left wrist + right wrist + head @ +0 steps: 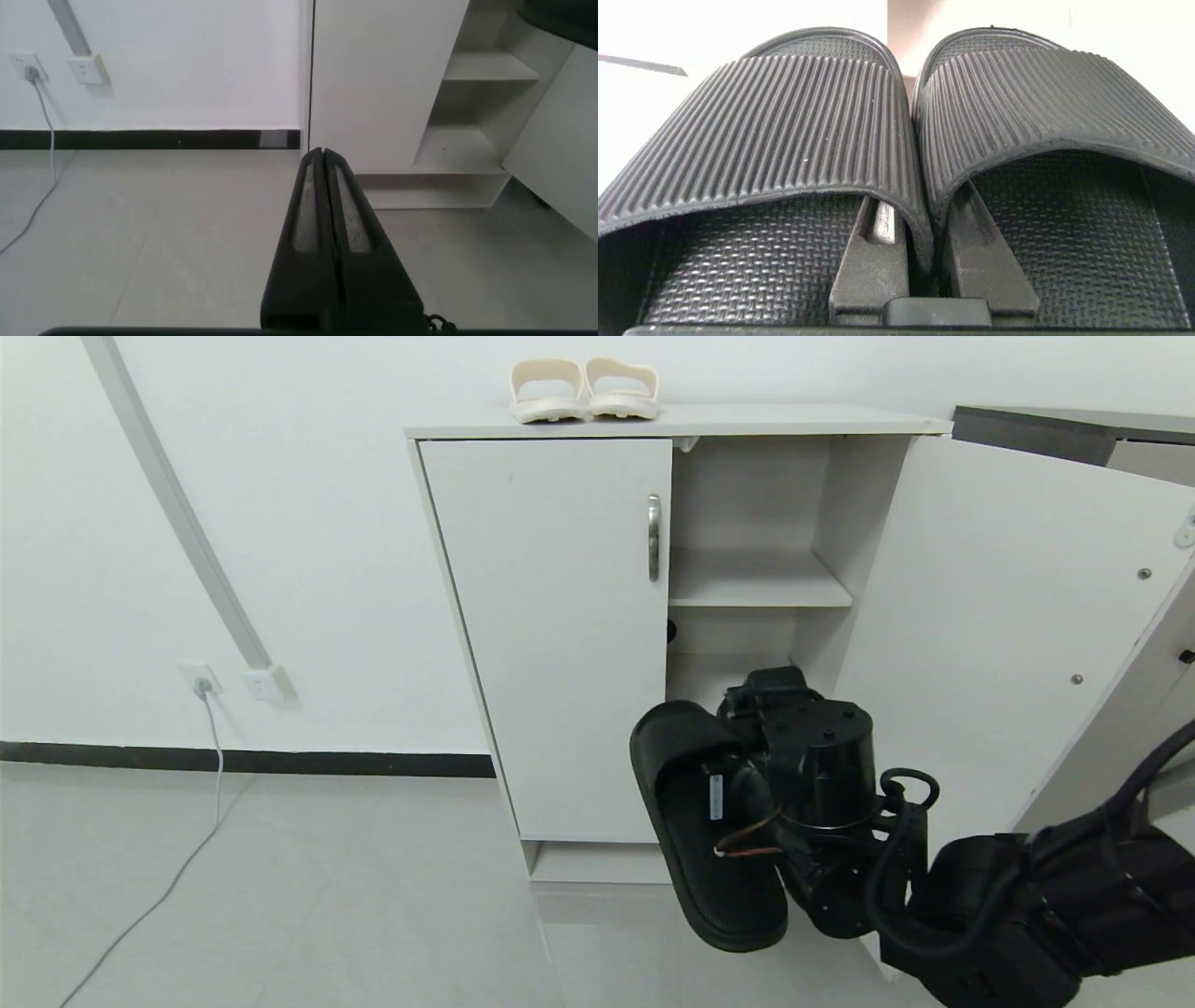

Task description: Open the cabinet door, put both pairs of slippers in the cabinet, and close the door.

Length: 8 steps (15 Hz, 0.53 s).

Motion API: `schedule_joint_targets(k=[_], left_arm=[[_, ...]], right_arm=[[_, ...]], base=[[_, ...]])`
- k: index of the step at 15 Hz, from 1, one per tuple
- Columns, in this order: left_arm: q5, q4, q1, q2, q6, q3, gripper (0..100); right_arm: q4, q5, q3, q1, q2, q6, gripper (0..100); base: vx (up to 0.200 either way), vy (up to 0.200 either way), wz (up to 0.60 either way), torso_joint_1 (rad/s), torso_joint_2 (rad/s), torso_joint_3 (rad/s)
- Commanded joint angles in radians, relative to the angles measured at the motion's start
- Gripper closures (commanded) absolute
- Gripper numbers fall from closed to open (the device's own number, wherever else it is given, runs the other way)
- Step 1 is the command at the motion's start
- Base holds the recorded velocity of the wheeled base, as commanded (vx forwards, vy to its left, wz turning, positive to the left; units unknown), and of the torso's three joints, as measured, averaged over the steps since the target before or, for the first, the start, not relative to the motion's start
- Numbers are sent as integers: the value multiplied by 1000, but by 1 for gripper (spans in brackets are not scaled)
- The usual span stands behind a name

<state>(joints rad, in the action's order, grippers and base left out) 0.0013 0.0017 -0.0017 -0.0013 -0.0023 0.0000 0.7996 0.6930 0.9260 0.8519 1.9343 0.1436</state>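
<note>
The black slippers [709,831] are a matte rubber pair with finely ribbed straps and a pebbled footbed, pressed side by side so that their inner walls meet. In the head view they hang on edge above the floor [308,896], long axis tilted, one end up near the lower right corner of the closed left door [546,635] and the other end down before the cabinet's base. The right pincer [920,271] holds them narrowly: one finger lies inside each slipper and the two clamp the touching inner walls between them. The right arm comes in from the lower right, its wrist turned toward the open right half of the cabinet, where the right door [990,635] stands swung wide beside the inner shelf [756,581]. The cream slippers [583,390] sit together on the left half of the cabinet top [794,422], close to its front edge. The left pincer [322,215] is low over the floor, pointing toward the cabinet's base, its fingers pressed together with nothing between them.
</note>
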Motion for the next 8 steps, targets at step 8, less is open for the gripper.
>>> schedule_joint_targets(k=[8], left_arm=[[2,0,0,1,-4,0,100]], right_arm=[[0,146,113,-19,109,2,100]], base=[[0,-150,0,2,3,2]])
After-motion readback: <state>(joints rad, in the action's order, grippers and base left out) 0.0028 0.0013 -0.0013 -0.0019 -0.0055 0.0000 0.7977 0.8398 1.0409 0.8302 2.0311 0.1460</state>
